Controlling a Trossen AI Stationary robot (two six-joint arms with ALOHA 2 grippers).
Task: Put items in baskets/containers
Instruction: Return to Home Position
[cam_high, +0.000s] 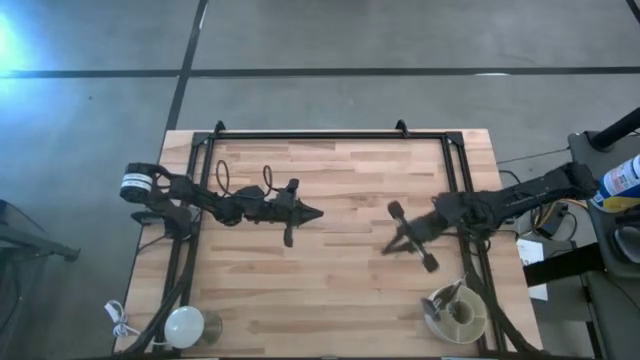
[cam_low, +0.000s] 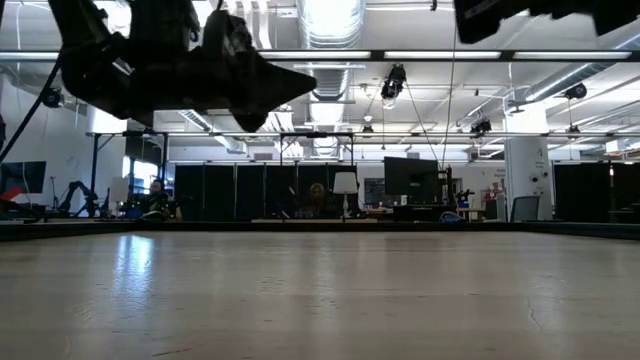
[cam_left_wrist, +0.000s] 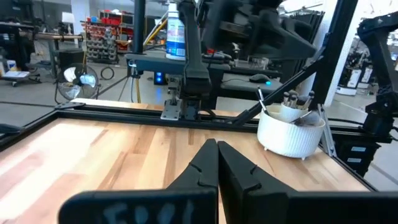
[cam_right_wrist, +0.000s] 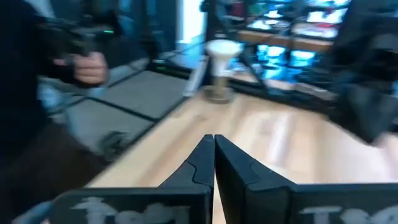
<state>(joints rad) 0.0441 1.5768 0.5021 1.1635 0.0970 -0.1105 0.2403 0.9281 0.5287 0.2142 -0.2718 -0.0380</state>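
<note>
At the table's five o'clock corner, tub (cam_left_wrist: 289, 140); holds the brushes (cam_left_wrist: 292, 98) near-upright (one leaning toward ten o'clock). Near centre, left gripper (cam_high: 317, 212) and right gripper (cam_right_wrist: 213, 140), both pinched together, gripping nothing.

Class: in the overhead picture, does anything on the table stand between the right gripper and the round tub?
Nothing visible does. Only bare wood of the table lies between the right gripper, shut above it, and the tub at the corner, with brushes already inside.
</note>
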